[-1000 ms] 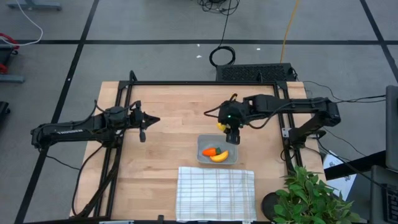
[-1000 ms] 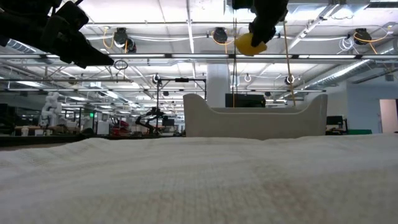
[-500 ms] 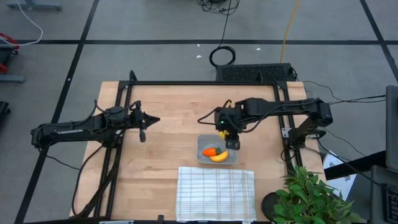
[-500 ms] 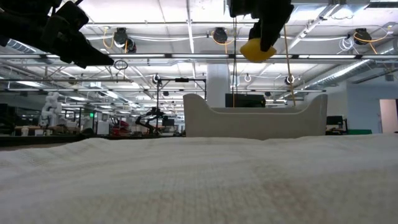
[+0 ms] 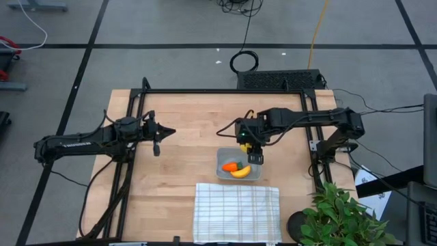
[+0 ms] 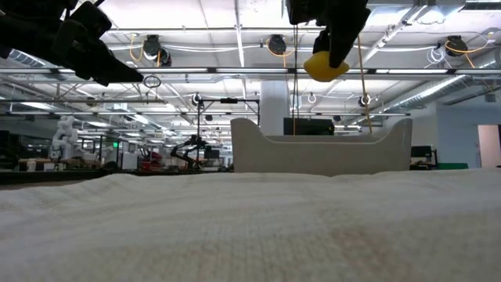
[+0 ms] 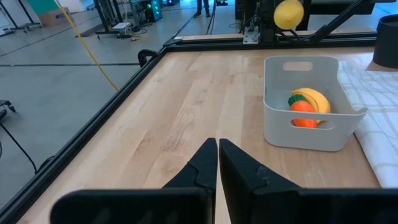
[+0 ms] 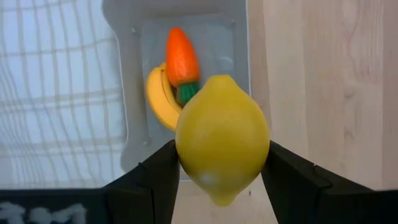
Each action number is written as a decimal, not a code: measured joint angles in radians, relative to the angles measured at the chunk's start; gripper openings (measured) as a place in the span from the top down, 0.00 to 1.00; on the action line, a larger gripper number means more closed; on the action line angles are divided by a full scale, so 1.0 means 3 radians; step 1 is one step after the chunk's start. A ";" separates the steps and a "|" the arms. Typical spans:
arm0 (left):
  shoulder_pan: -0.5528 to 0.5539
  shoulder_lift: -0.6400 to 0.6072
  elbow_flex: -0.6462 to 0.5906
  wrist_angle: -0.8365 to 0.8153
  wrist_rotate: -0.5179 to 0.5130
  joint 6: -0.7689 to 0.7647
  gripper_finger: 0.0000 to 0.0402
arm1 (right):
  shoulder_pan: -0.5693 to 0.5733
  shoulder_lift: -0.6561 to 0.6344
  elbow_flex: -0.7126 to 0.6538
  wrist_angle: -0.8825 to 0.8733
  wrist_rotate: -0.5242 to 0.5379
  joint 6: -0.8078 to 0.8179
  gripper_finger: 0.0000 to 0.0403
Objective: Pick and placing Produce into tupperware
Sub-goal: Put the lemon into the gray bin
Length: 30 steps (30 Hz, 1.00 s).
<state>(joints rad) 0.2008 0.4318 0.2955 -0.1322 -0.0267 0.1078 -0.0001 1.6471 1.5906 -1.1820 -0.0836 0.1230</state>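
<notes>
The right gripper [image 8: 219, 163] pinches a smooth yellow lemon [image 8: 222, 138] over the opaque round-cornered tupperware [image 8: 132, 93]; the left gripper [image 7: 217, 163], fingers closed, hovers near the tabletop's [image 5: 191, 130] left edge.

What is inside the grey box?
The box holds a banana and a carrot; the carrot's green top shows from above and from the side. The lemon hangs above in the right gripper.

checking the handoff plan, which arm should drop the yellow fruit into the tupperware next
Right. The right gripper already holds the yellow fruit just above the tupperware; the left gripper waits shut, far off.
</notes>
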 joint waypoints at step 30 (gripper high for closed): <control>0.0001 0.0000 0.0000 -0.0022 0.0002 0.0000 0.95 | 0.0154 0.0057 -0.0921 0.0976 0.0015 -0.0287 0.54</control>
<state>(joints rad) 0.2012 0.4320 0.2955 -0.1387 -0.0261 0.1078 0.0461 1.6642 1.3144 -0.8891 -0.0792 0.0368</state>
